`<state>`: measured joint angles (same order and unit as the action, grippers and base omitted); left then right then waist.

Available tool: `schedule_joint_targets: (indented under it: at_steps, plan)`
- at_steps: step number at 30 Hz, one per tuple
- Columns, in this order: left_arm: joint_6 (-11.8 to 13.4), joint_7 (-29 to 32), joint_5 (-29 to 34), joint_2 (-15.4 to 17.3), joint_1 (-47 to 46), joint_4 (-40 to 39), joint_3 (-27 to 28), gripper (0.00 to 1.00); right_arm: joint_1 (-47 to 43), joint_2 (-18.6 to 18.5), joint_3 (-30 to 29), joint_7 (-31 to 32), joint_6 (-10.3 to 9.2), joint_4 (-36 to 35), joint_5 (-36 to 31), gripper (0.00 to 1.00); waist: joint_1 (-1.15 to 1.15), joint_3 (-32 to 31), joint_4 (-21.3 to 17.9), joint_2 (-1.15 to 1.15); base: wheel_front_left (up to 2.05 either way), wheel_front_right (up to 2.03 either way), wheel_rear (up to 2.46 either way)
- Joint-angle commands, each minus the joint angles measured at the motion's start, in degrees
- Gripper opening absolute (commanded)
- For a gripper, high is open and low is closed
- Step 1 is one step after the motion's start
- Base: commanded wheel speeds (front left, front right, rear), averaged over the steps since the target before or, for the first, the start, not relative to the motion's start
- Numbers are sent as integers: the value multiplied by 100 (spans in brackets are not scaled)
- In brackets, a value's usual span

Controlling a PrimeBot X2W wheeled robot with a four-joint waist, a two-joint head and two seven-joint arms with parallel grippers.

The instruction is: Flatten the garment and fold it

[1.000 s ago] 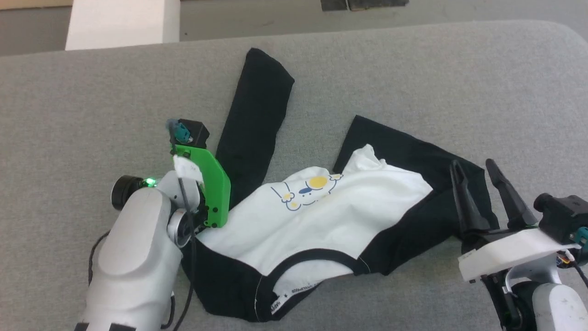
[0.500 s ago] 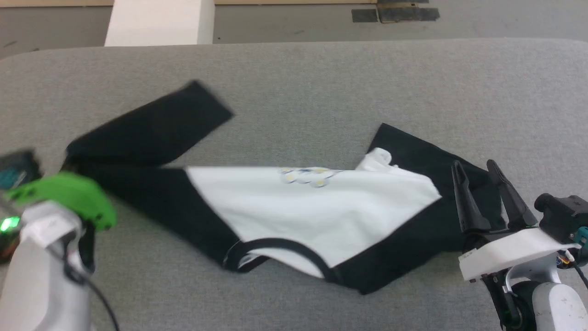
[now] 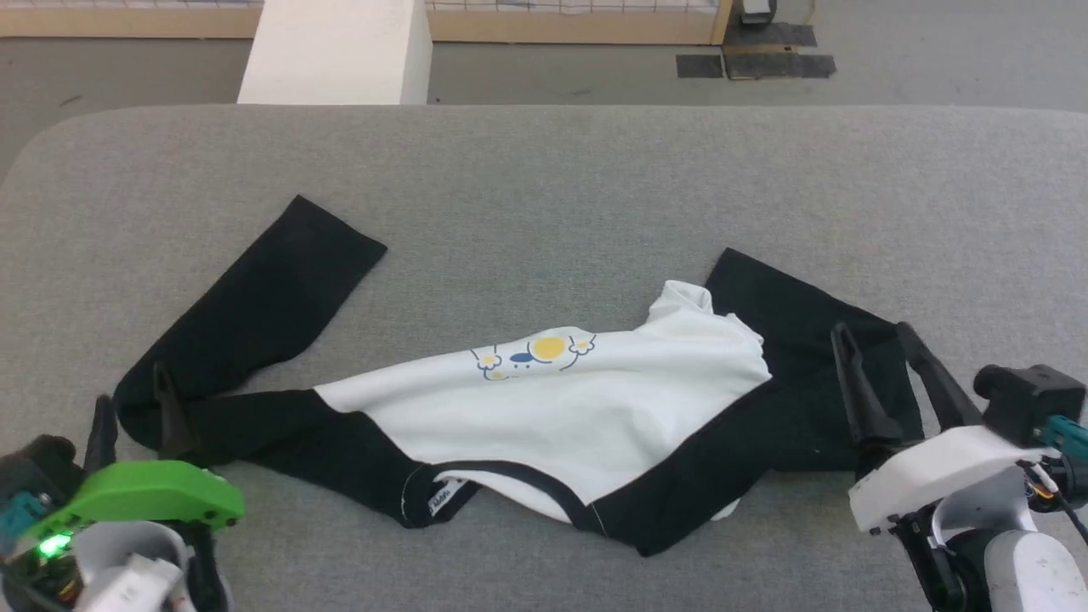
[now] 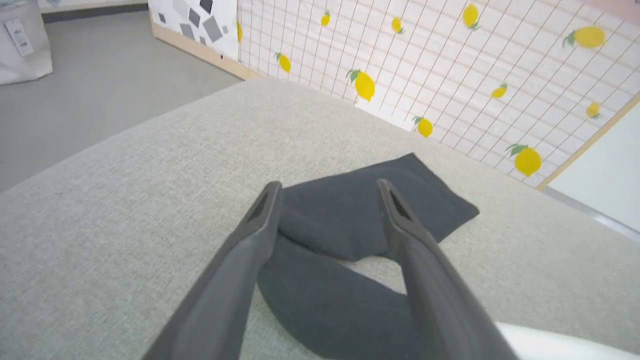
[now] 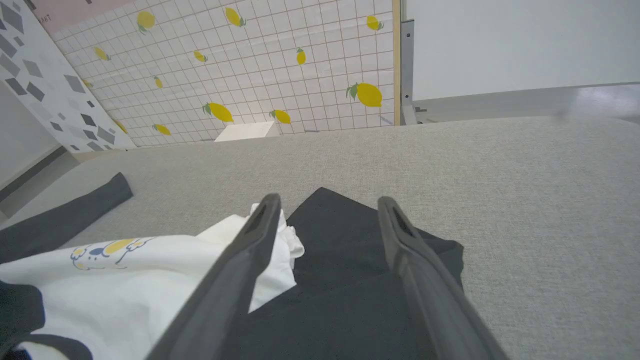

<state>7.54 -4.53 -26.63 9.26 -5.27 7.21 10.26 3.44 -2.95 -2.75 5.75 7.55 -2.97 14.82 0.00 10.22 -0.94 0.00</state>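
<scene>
Garment [image 3: 544, 408]: rumpled on the grey table [image 3: 552, 170], long axis left to right.
Left pincer [image 3: 132, 387]: spread wide, empty, tips at the left sleeve [image 3: 255, 314] bend.
Right pincer [image 3: 873, 331]: spread wide, empty, over the right sleeve [image 3: 799, 408].
Nearer arm: each to its own sleeve, white body between.

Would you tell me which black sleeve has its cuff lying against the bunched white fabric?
The sleeve beside the right gripper: its cuff touches the bunched white hem; the other sleeve has its cuff lying apart from it.
</scene>
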Motion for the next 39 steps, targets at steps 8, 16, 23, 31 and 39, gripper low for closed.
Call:
schedule_joint_targets:
  at_steps: [8,16,23,31,39]
  plan:
    - [-397,-1034,540,-436,-10,-250,-502,100,512,-51,275,1014,-6,552,-633,100,0,38,271,0,0,0,0]
    - [-563,-1045,945,-610,-280,-580,-651,100,1490,-244,423,2223,-6,1782,-971,100,0,376,520,0,0,0,0]
    - [-582,-1046,898,-634,-407,-492,-811,100,1861,-543,869,3218,-6,2540,-874,94,0,622,694,0,0,0,0]
    - [-477,-1046,785,-637,-563,-472,-977,100,2207,-787,694,3116,-6,2551,-852,0,0,777,802,0,0,0,0]
    - [-500,-1046,746,-637,-755,-493,-1137,100,3336,-823,-548,2180,-6,2891,-1559,0,0,986,946,0,0,0,0]
